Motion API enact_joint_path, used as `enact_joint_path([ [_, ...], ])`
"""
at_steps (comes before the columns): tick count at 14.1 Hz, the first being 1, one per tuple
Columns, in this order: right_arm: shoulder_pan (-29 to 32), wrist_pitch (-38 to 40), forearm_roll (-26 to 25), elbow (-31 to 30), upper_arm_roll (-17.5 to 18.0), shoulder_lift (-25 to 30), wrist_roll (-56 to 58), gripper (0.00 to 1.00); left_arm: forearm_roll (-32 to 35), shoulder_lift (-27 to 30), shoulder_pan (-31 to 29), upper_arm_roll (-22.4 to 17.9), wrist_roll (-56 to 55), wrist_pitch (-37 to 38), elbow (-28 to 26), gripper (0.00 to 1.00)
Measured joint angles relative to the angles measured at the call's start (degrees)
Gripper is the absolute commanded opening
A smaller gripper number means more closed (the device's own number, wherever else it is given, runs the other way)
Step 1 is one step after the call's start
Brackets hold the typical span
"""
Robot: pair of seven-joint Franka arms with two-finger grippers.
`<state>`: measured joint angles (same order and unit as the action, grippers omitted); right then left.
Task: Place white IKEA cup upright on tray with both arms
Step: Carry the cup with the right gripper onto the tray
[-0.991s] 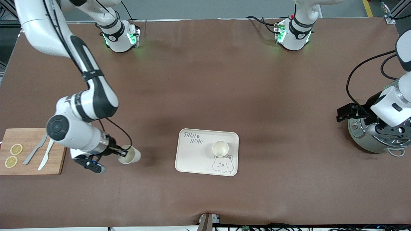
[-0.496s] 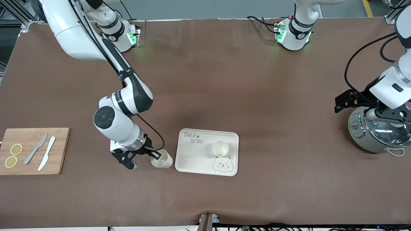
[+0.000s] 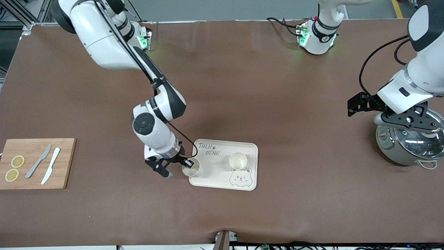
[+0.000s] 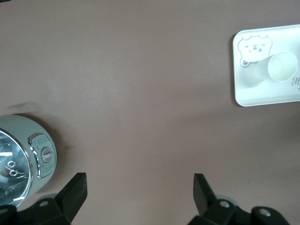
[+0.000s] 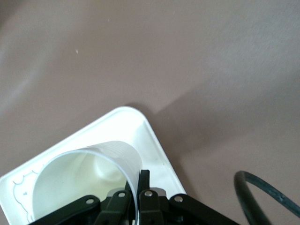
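My right gripper [image 3: 189,162] is shut on the rim of a white cup [image 3: 191,170], mouth up, over the end of the cream tray [image 3: 222,180] toward the right arm. In the right wrist view the fingers [image 5: 144,180] pinch the cup wall [image 5: 84,178] above the tray's corner [image 5: 154,136]. A second white cup [image 3: 238,160] stands upright on the tray by the bear drawing. My left gripper [image 3: 357,104] is open and empty, up over the table beside the rice cooker; its wrist view [image 4: 139,180] shows the tray [image 4: 262,96] and that cup [image 4: 279,68] farther off.
A rice cooker [image 3: 406,146] with a glass lid stands at the left arm's end of the table and shows in the left wrist view [image 4: 18,159]. A wooden cutting board [image 3: 34,180] with lemon slices and two knives lies at the right arm's end.
My right gripper has carried the cup from beside the cutting board across the table to over the tray's edge. My left arm has risen and shifted off the rice cooker toward the table's middle.
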<state>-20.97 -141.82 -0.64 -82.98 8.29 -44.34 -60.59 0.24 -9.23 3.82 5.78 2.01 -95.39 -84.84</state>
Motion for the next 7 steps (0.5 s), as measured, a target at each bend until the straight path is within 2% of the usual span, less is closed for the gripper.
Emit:
enact_joint_path([
  [7, -2.3, -1.5, 0.0, 0.0, -0.8, -2.1, -1.8, 0.0, 1.2, 0.1, -0.2, 0.1, 0.2, 0.1, -2.3, 1.0],
])
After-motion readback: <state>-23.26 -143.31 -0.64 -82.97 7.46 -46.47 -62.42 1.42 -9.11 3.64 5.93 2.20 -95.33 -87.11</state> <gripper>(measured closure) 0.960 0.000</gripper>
